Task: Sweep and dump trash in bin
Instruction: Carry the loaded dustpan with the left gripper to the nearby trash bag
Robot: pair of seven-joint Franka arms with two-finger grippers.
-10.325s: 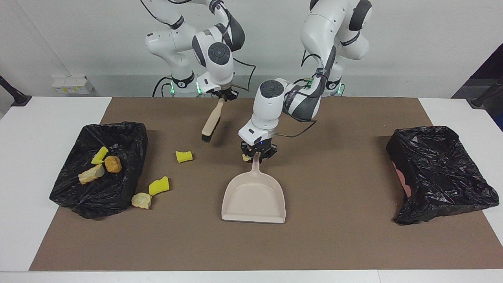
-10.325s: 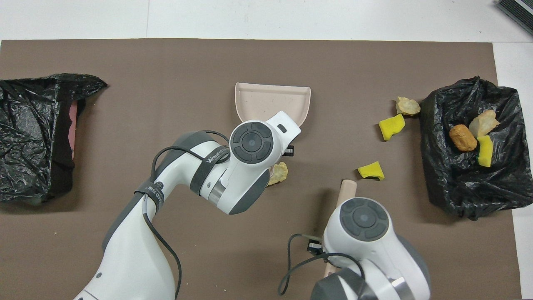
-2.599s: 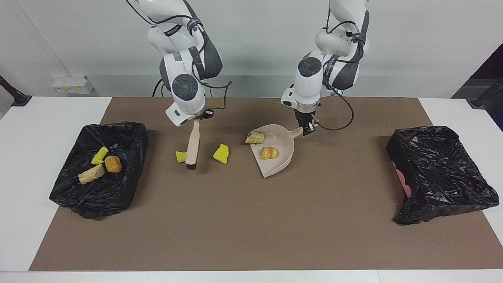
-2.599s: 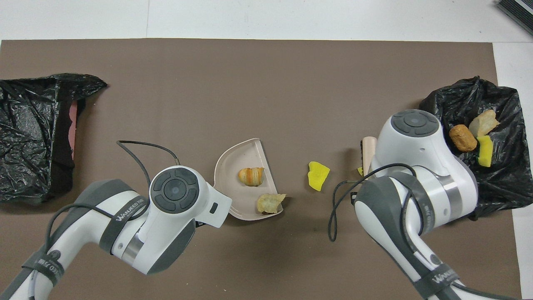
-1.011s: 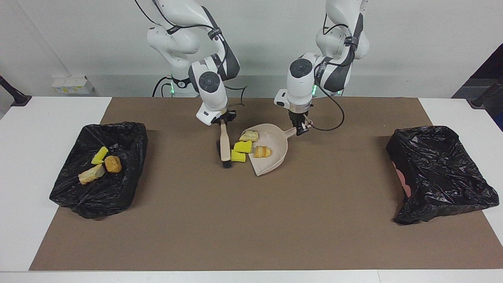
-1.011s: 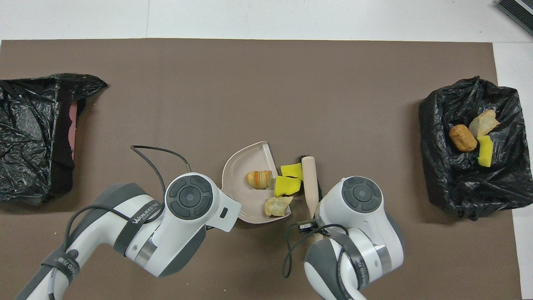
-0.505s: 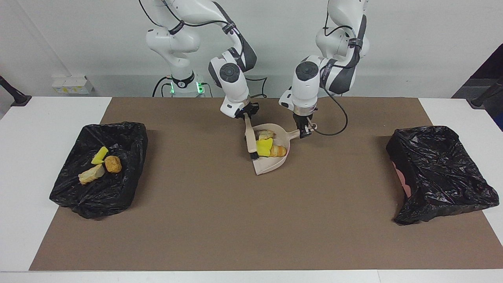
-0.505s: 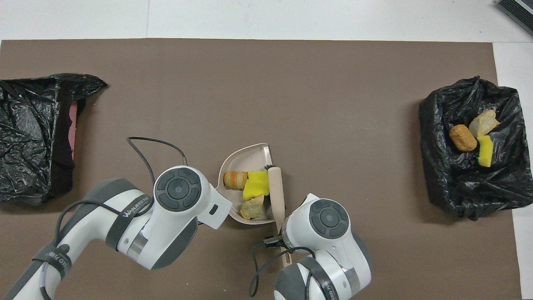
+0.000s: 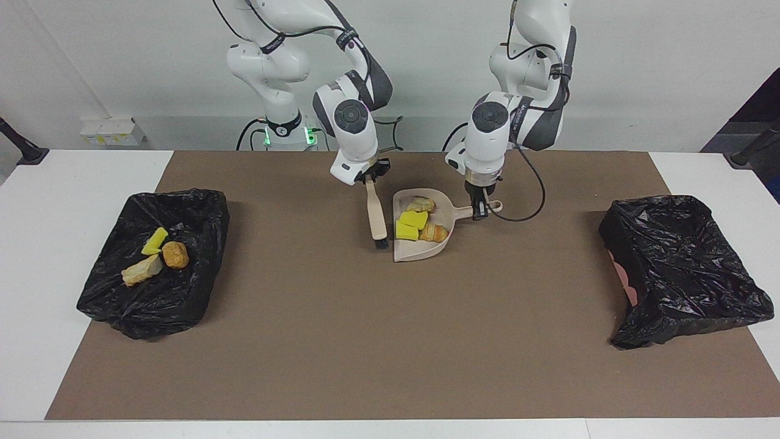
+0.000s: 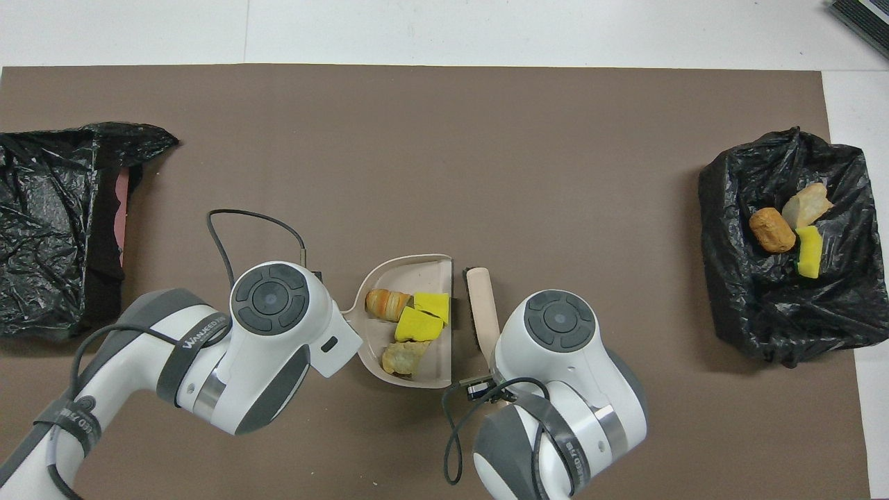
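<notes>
The beige dustpan [image 9: 415,251] [image 10: 432,362] sits low over the brown mat's middle, close to the robots. In it lie two yellow sponge pieces [image 9: 413,219] [image 10: 419,323] and two tan bread chunks [image 9: 434,232] [image 10: 387,303] of trash. My left gripper [image 9: 480,206] is shut on the dustpan's handle. My right gripper [image 9: 369,178] is shut on the brush [image 9: 376,214] [image 10: 480,300], which hangs bristles down just beside the pan's open mouth, apart from it. Both grippers are hidden under their wrists in the overhead view.
A black-bagged bin [image 9: 183,210] [image 10: 785,326] at the right arm's end holds three more scraps [image 9: 159,256]. A second black-bagged bin [image 9: 682,262] [image 10: 55,222] stands at the left arm's end. The mat [image 9: 390,353] meets white table at its edges.
The brush pushed the two yellow pieces into the dustpan, then drew back out of its mouth. The dustpan shifted a little toward the left arm's end and turned square to the brush.
</notes>
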